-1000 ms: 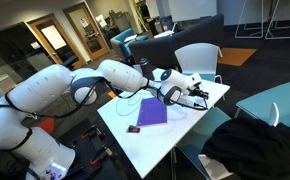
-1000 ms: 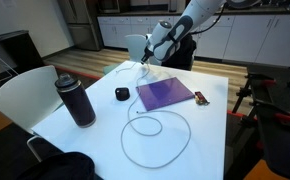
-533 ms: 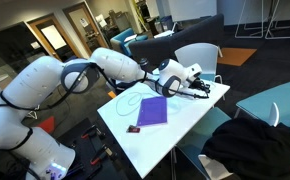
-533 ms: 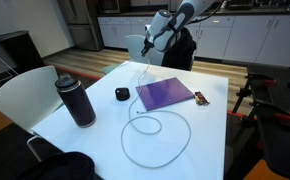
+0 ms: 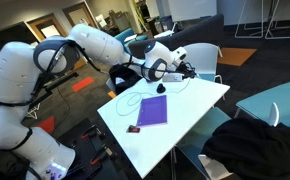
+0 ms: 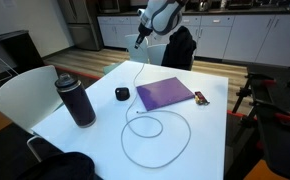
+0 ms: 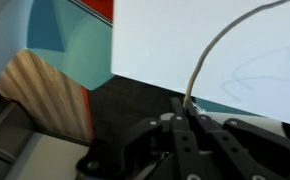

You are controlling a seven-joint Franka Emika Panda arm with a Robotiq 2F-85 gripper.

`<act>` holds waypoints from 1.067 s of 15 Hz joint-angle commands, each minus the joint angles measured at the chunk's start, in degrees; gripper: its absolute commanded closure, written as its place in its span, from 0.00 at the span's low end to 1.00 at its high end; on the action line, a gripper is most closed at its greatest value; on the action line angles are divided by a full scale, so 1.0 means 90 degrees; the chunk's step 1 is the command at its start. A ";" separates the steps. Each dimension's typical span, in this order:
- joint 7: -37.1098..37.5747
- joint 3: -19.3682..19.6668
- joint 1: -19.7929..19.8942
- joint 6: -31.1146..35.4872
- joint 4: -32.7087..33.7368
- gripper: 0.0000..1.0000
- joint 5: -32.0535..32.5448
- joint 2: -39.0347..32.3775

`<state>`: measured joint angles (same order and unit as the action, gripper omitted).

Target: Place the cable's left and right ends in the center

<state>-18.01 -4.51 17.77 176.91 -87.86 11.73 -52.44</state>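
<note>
The gripper [image 6: 141, 40] is clenched on one end of the cable [image 6: 137, 88], and the wrist view shows the strand running straight in between the closed fingers [image 7: 188, 115]. It hangs in the air above the far edge of the white table [image 6: 100, 140], close to the far corner. From there the cable drops to the tabletop and runs toward the near edge, where the rest lies in loose loops beside the purple pad [image 6: 165, 94].

The pinch looks thin and close to the tip, so a quick swing back toward the centre could likely pull the end free. The end would then fall past the far edge. The slack strand could also drag on the pad's corner and shift it. A wide sweep risks tugging the loops toward the dark bottle [image 6: 75, 100] by the side edge. Lowering too far out would leave the end short of the middle.
</note>
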 commanded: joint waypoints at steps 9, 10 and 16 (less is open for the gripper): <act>-0.0865 -0.1195 0.0415 -0.0154 -0.2715 0.95 -0.0035 0.1930; -0.0867 -0.1150 0.0411 -0.0153 -0.2852 0.95 -0.0038 0.2059; -0.1687 -0.3170 0.1896 -0.0404 -0.3218 0.99 -0.0102 0.1874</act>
<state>-28.48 -23.89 28.00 175.42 -114.40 12.13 -35.73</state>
